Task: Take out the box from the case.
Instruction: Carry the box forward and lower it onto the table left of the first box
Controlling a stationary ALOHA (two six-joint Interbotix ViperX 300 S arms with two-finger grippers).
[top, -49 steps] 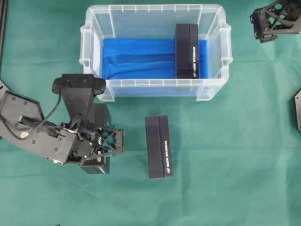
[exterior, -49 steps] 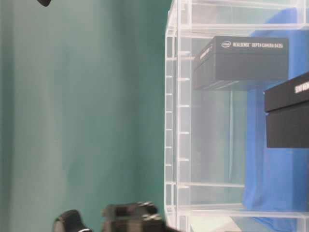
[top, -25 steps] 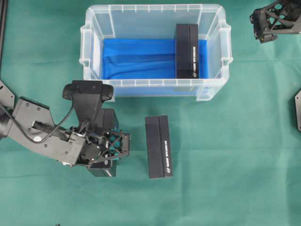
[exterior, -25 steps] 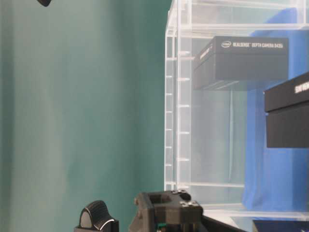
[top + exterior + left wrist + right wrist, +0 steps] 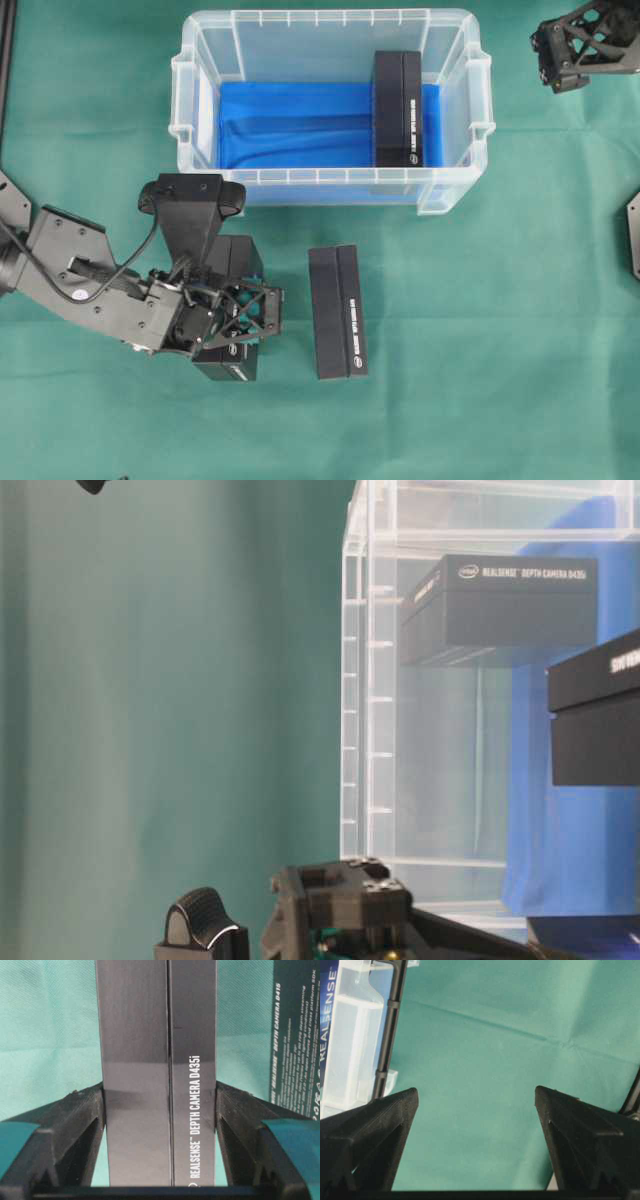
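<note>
The clear case with a blue cloth floor stands at the top middle of the overhead view. One black box lies inside it at the right end, also seen through the wall in the table-level view. My left gripper is shut on a second black box in front of the case, over the green cloth. In the left wrist view both fingers press the long sides of that box. My right gripper is open with only green cloth between its fingers.
A third black box lies flat on the green cloth right of my left gripper, and shows at the edge of the left wrist view. My right gripper hovers at the far right, beside the case's end.
My left gripper has carried its box a little to the right and forward, closer to the box lying on the cloth. The right arm and the box in the case have not moved.
</note>
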